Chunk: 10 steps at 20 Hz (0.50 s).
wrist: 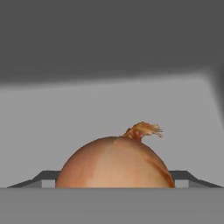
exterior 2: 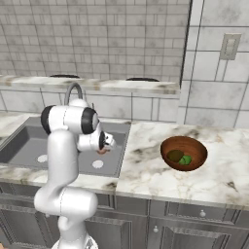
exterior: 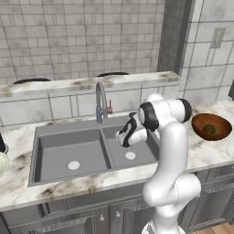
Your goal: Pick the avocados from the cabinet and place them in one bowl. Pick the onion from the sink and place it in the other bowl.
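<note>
My gripper (exterior: 124, 137) reaches down into the right basin of the grey sink (exterior: 68, 153), and its fingers are closed against both sides of the orange-brown onion (wrist: 114, 162). From the right base view the onion (exterior 2: 101, 151) shows as a reddish spot under the gripper (exterior 2: 103, 146), just above the basin floor. The reddish-brown bowl (exterior 2: 168, 144) stands on the counter to the right and holds the dark olive avocado (exterior 2: 175, 155) and the bright green avocado (exterior 2: 185, 159). An edge of the pale cream bowl (exterior: 2, 165) shows at the far left. The cabinet is in view below the counter.
A curved faucet (exterior: 100, 98) with a red lever rises behind the sink divider, close to my arm. A raised marble ledge (exterior: 91, 84) runs along the back wall. Bare marble counter (exterior 2: 146, 170) lies between the sink and the reddish-brown bowl.
</note>
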Available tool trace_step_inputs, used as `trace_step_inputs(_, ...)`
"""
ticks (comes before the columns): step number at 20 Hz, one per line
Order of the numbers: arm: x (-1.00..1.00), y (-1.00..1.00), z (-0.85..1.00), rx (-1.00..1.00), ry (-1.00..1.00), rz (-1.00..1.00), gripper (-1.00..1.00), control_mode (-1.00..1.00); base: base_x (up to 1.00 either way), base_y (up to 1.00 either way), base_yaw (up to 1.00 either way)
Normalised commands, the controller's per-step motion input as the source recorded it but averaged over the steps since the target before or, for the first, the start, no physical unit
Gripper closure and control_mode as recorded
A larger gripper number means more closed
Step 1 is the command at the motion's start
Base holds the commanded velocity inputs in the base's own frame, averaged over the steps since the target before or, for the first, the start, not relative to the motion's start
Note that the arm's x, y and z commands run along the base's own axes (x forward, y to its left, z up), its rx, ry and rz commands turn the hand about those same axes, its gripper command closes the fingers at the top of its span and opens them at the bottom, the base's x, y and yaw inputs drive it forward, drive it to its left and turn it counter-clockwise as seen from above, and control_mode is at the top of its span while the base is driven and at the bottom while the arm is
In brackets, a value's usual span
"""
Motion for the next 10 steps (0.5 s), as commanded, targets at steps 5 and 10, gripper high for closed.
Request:
trace_step_inputs(5,0.0,-0.02,0.58,0.02,0.0,-0.01,1.0,-1.0,0.0,0.0,0.0)
trace_step_inputs(10,-0.03,-0.2,0.52,0.0,0.02,0.0,1.0,-1.0,0.0,0.0,0.0)
